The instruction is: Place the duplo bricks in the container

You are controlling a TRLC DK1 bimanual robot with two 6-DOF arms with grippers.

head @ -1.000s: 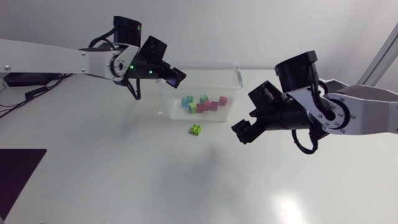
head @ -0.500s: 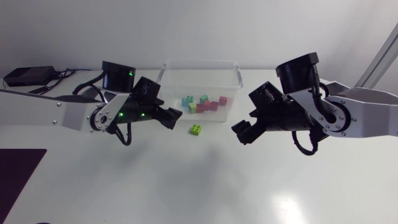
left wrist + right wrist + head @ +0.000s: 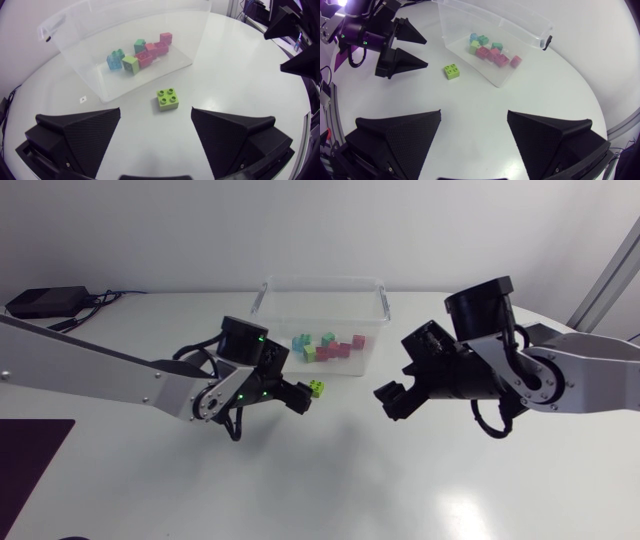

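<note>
- Head view: one lime-green four-stud duplo brick [image 3: 316, 388] is on the table [image 3: 200, 480], just ahead of the left claw [image 3: 302, 397]; task judged nearly complete.
- Left wrist view: left claw spread, brick untouched ahead of it; clear plastic container [image 3: 90, 45] beyond holds pink, green and blue bricks [image 3: 142, 50].
- Right wrist view: right claw [image 3: 474, 112] spread, empty, well apart from the brick.

White, smooth table [image 3: 330, 490], rounded along the edge in the wrist views. Bears a clear, open-topped container [image 3: 322, 281] toward the middle of the far edge, standing flat. Bears also one lime-green duplo brick [image 3: 316, 388], studs up, on the near side of the container, close to its wall but not touching. Shows a tiny pale mark [image 3: 82, 98] beside the container's corner.
</note>
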